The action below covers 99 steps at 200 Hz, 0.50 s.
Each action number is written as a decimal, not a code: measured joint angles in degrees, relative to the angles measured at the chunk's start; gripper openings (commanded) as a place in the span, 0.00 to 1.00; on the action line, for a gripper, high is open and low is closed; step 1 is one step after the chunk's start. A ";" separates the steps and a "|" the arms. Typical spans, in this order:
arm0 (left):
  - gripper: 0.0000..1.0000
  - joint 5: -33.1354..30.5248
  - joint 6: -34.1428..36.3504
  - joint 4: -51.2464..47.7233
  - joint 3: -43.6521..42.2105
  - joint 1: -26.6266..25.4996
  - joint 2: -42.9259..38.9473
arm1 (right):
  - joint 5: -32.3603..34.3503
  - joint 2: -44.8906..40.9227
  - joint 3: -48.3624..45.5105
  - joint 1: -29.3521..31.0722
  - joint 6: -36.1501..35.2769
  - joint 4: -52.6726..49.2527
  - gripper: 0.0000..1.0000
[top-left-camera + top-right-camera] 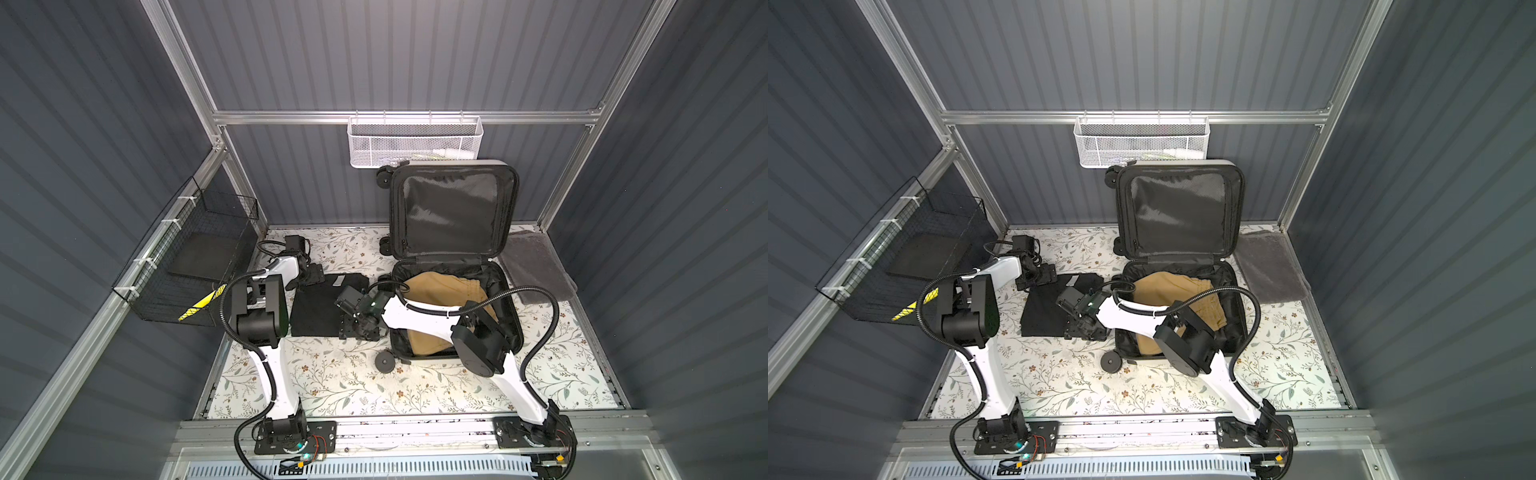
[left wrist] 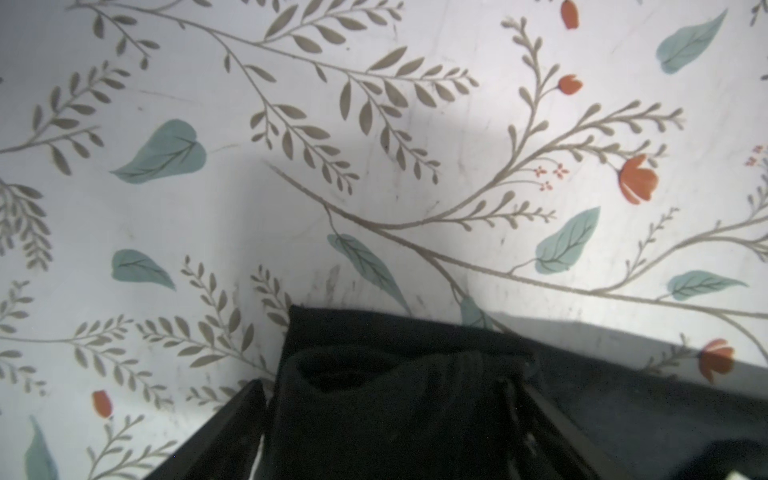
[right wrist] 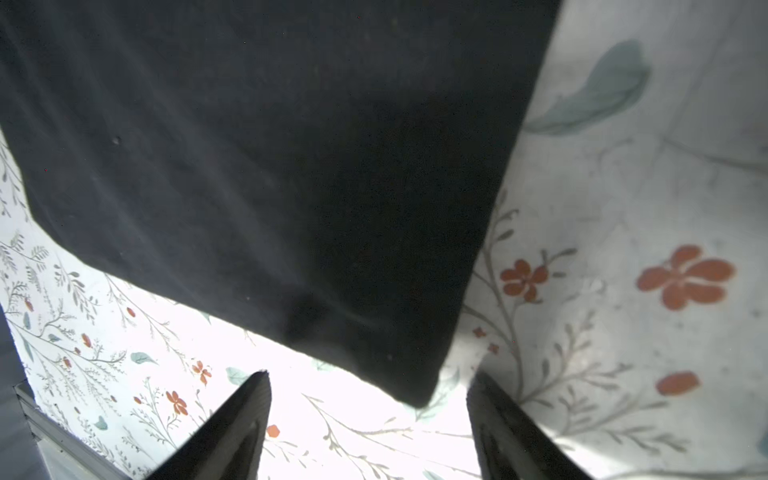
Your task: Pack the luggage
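The luggage (image 1: 453, 216) (image 1: 1179, 216) lies open at the back right of the table, with its lid upright against the wall. A tan garment (image 1: 449, 286) (image 1: 1175, 286) fills its lower half. A folded black garment (image 1: 316, 307) (image 1: 1046, 307) lies flat just left of it. My left gripper (image 1: 313, 276) (image 1: 1044, 276) (image 2: 384, 386) is open at the garment's far left corner, with black cloth (image 2: 395, 395) lying between its fingers. My right gripper (image 1: 357, 328) (image 1: 1084, 328) (image 3: 370, 376) is open at the near right corner. The black garment's (image 3: 270, 166) tip sits just ahead of its fingertips.
A white mesh basket (image 1: 415, 141) hangs on the back wall above the lid. A black wire basket (image 1: 195, 266) is fixed to the left rail. A grey towel (image 1: 536, 266) lies right of the luggage. A black spinner wheel (image 1: 384, 362) sits at its near left corner.
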 measured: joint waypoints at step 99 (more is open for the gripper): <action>0.95 0.63 0.02 0.42 0.00 0.74 0.22 | -2.73 0.09 0.00 -0.76 0.02 2.47 0.63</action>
